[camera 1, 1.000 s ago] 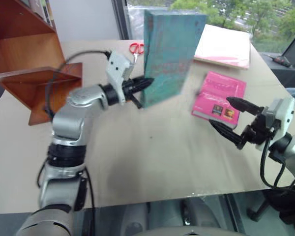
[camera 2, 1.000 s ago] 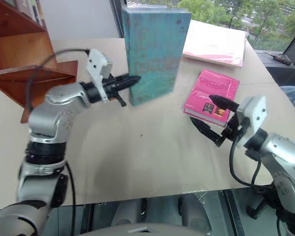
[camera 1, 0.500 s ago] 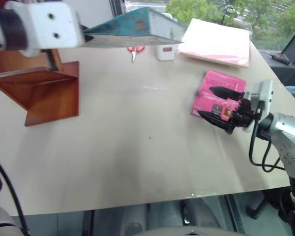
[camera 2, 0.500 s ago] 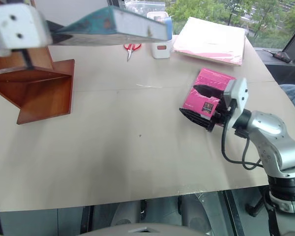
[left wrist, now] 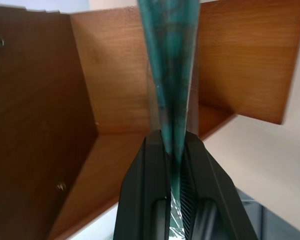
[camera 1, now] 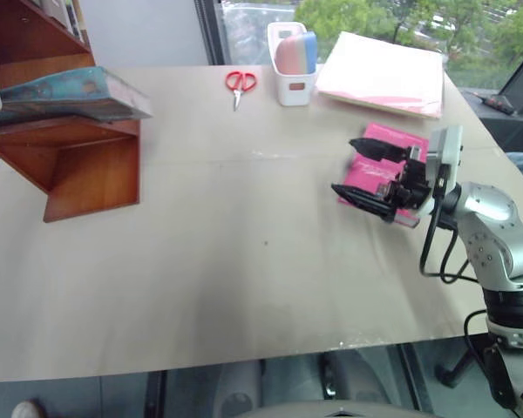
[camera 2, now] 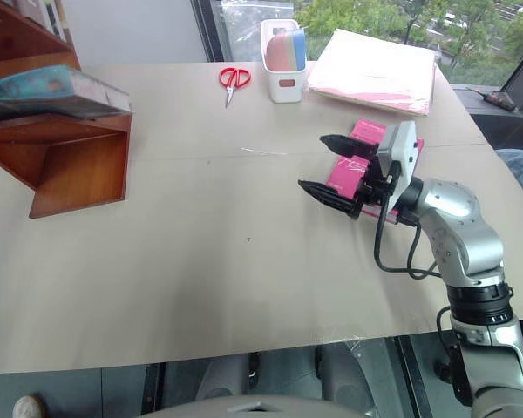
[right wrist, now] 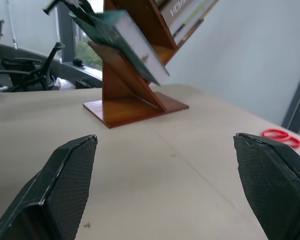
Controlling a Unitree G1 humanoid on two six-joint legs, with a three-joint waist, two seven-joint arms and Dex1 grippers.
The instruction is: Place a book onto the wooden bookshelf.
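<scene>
Head views show the book (camera 1: 70, 91) lying over the wooden bookshelf (camera 1: 78, 161) at ten o'clock, the left wrist view reveals the left gripper (left wrist: 176, 165) clamping it, and the right gripper (camera 2: 331, 167) gapes empty.

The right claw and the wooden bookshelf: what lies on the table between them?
Nothing. In the right eye view, bare table stretches from the open right claw to the wooden bookshelf.

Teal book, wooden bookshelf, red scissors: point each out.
teal book (camera 1: 74, 92), left eye view, top cover.
wooden bookshelf (camera 1: 91, 170), left eye view, lower slanted panel.
red scissors (camera 2: 234, 77), right eye view, handles.
</scene>
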